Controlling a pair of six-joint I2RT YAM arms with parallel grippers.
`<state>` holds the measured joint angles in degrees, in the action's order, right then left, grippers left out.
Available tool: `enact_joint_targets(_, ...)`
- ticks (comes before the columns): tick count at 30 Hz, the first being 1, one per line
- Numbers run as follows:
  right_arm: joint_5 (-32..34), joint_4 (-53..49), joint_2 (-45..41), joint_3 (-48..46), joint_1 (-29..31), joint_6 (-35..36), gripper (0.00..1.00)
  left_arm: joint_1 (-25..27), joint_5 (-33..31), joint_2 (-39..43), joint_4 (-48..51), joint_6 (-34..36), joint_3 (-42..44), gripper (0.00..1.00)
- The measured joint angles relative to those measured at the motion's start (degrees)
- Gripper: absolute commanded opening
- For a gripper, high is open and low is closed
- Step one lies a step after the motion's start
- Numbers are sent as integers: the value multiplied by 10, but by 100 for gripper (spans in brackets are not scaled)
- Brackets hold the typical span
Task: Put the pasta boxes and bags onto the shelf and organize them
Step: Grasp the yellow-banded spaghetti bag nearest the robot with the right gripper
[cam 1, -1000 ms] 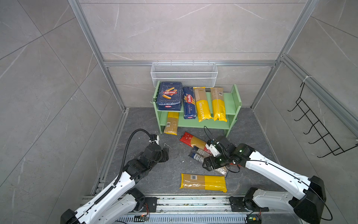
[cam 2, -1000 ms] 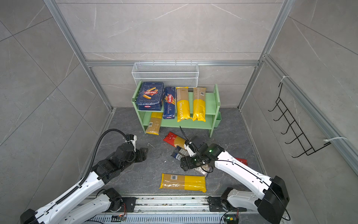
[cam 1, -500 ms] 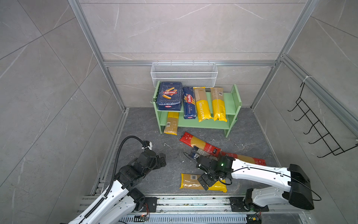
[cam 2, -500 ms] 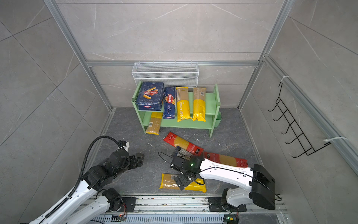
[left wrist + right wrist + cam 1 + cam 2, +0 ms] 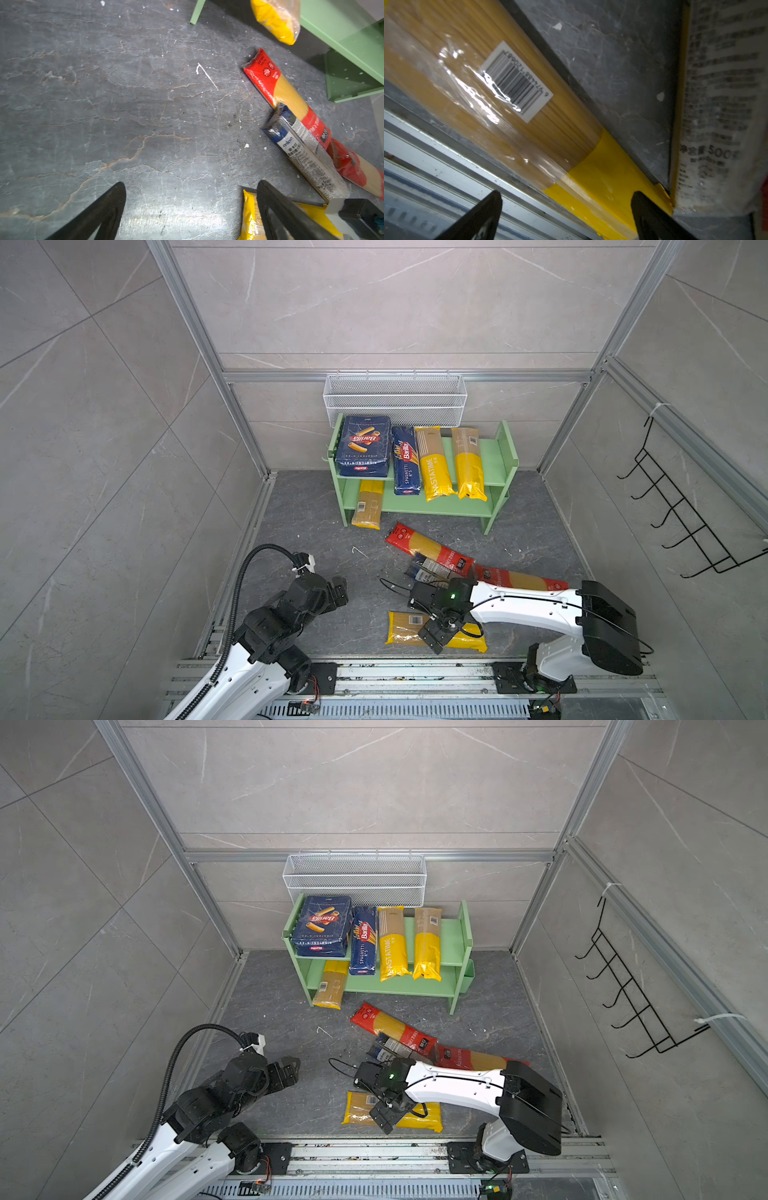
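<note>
- pasta bag [image 5: 405,628], yellow and clear, nearest the rail [image 5: 395,672]: flat on the floor [image 5: 316,531], long axis side to side along the rail, clear barcode end to the left, yellow end to the right.
- right gripper [image 5: 436,637] directly over that bag's middle, jaws wide apart, clamped on nothing; touching the bag or not, cannot tell.
- left gripper [image 5: 338,590] over bare floor, well left of the bag, jaws wide apart, holding nothing.
- black-and-white packet [image 5: 430,568] just beyond, on the floor, long axis diagonal, near end hidden under the right arm.
- red-ended bag [image 5: 428,549] lying against it, diagonal too, far end pointing toward the shelf's left side.
- second red-ended bag [image 5: 519,580] further right, nearly side to side, partly behind the arm.
- shelf [image 5: 498,456] against the back wall; on the lower tier, one lower-tier bag [image 5: 368,506], yellow and clear, long axis front to back, clear barcode end poking out past the front.
- on the top tier, left to right: rigatoni box [image 5: 365,445], spaghetti box [image 5: 405,460], printed yellow bag [image 5: 434,466], plain yellow bag [image 5: 469,466]; all flat, the slim three with long axes front to back, near ends overhanging the front edge.
- white wire basket [image 5: 395,400] on the wall just behind and above.
</note>
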<state>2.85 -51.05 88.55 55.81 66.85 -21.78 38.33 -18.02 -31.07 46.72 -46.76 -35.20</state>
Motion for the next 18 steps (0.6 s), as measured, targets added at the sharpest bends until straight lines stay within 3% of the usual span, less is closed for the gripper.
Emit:
enact_joint_targets(14, -16, 33, 83, 24, -2, 37, 99, 0, -17, 33, 43, -32, 0, 100)
enact_joint_targets(16, -21, 34, 92, 33, -7, 41, 93, 0, -21, 37, 49, -35, -1, 100)
enact_joint_targets(18, -31, 35, 97, 40, -16, 49, 75, 0, -27, 42, 52, -37, -2, 100)
